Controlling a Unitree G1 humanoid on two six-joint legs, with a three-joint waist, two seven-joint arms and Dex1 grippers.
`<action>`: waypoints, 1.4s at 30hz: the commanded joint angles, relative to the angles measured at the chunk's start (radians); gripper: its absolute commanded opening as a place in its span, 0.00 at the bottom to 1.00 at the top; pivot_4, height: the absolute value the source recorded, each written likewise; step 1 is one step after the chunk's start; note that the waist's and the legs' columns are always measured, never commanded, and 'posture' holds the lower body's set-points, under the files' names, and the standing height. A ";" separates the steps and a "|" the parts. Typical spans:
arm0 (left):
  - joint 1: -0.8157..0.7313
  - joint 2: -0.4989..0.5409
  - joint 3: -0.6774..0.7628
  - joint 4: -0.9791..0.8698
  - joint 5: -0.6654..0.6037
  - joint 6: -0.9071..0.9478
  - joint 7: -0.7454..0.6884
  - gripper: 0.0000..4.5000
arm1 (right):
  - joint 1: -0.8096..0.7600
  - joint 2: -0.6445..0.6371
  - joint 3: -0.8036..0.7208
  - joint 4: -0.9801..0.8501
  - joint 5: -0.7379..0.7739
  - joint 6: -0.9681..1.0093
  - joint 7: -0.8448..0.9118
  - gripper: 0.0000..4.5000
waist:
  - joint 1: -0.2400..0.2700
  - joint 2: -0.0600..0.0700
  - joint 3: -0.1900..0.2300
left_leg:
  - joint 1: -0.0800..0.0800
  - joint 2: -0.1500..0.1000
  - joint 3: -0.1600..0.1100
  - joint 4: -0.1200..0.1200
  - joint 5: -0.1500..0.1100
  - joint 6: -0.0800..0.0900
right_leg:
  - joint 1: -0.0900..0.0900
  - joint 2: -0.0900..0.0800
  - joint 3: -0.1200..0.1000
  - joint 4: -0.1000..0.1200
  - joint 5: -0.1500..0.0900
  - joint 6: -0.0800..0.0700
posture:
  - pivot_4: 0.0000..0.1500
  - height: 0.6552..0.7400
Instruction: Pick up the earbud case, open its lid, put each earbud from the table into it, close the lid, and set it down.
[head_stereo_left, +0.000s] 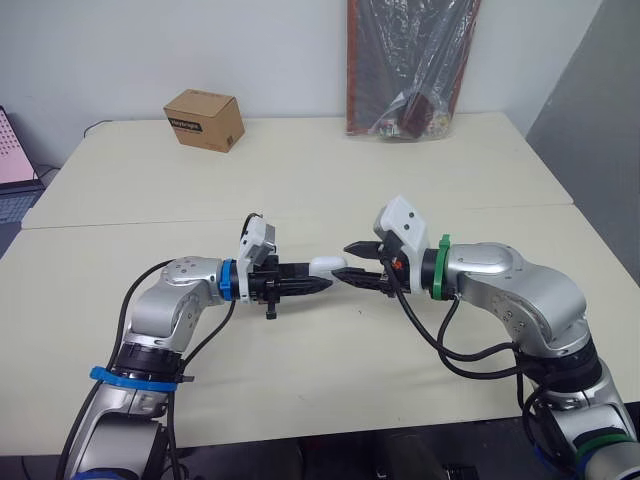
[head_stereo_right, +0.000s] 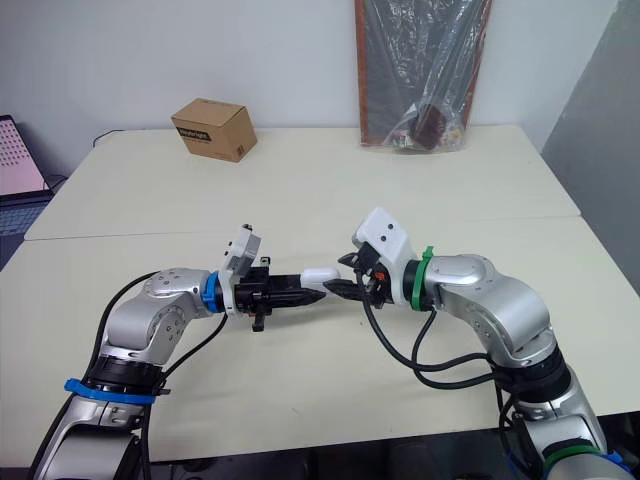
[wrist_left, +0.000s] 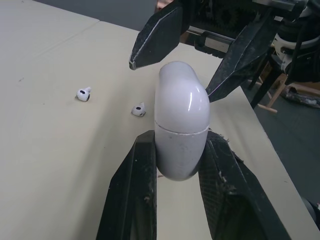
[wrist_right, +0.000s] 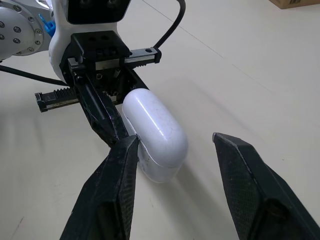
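White earbud case (head_stereo_left: 327, 266) between level, tip-to-tip jaws

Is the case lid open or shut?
Shut. The lid sits flush on the case, just a thin seam, held in the left gripper.

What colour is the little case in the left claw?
The earbud case is glossy white, clearest in the left wrist view.

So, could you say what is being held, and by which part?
The left gripper clamps the white rounded earbud case by its base, below the lid seam; the open right gripper holds nothing.
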 joint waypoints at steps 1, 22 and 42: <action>0.000 0.001 0.023 -0.053 -0.043 -0.004 -0.030 0.17 | -0.030 0.000 -0.015 0.013 -0.020 -0.029 -0.015 0.54 | 0.000 0.000 0.000 | 0.000 0.000 0.000 0.000 0.000 0.000 | 0.000 0.000 0.000 0.000 0.000 0.000 | 1.00 1.00; 0.015 -0.033 0.051 0.004 -0.016 -0.119 -0.042 0.17 | -0.067 -0.025 -0.086 -0.026 0.090 0.013 0.039 0.54 | 0.000 0.000 0.000 | 0.000 0.000 0.000 0.000 0.000 0.000 | 0.000 0.000 0.000 0.000 0.000 0.000 | 1.00 1.00; 0.002 -0.051 0.095 0.026 -0.017 -0.215 0.004 0.17 | -0.063 -0.367 0.203 0.309 -0.244 -0.289 0.336 0.54 | -0.002 0.000 0.000 | 0.000 0.000 0.001 0.000 0.000 0.000 | 0.000 0.000 0.001 -0.001 0.000 0.000 | 1.00 1.00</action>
